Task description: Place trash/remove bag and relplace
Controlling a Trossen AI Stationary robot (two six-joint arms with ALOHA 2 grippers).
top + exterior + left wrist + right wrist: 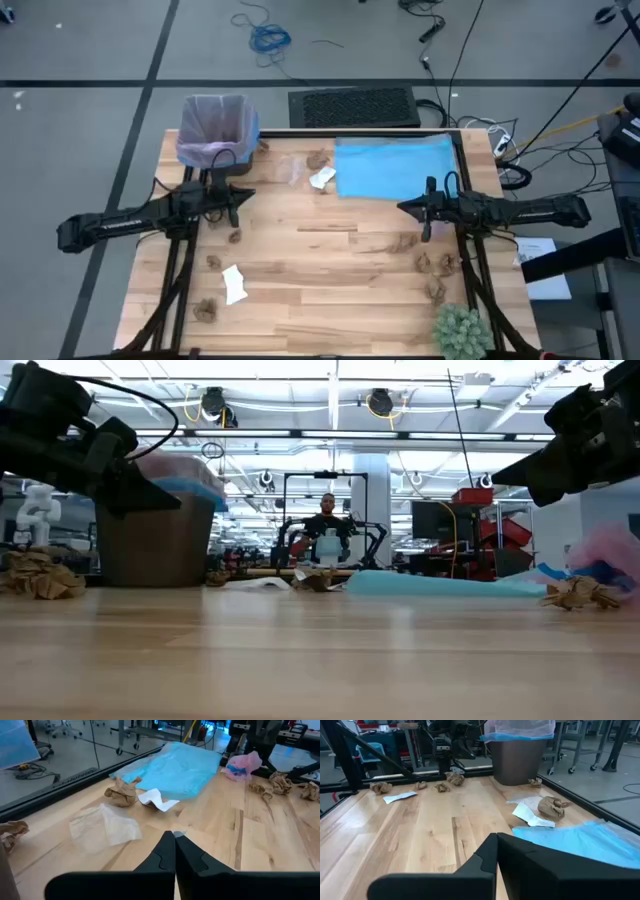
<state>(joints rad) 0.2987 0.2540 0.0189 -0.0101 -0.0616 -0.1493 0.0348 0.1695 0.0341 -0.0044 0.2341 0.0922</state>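
Trash lies scattered over the table [300,300], none of it in my grasp. My left gripper [236,197] hangs clenched and empty at the left side, just near of the bin [215,130], which stands at the far left corner with the lavender-pink bag [205,152] lining it and folded over its rim. My right gripper [425,210] is clenched and empty too, at the right, hovering at the near edge of the light blue plastic bag [395,165], which lies flat at the far right.

The closest brown wad to my left gripper [235,236] sits just near of it, toward the table's front; I judge that arm the better placed for it, since the bin is right behind it. The closest to my right gripper [404,242] lies just near and a little left of it.

Counting from above, I make out about ten brown wads: four on the left half, one at the far middle [318,158], one beside the bin [263,145], four on the right; some are too small to be sure. Two white scraps show [233,283] [322,179], plus one clear crinkled sheet [290,172]. One bin, one liner, one blue bag, one green plant [462,330] at the near right corner.
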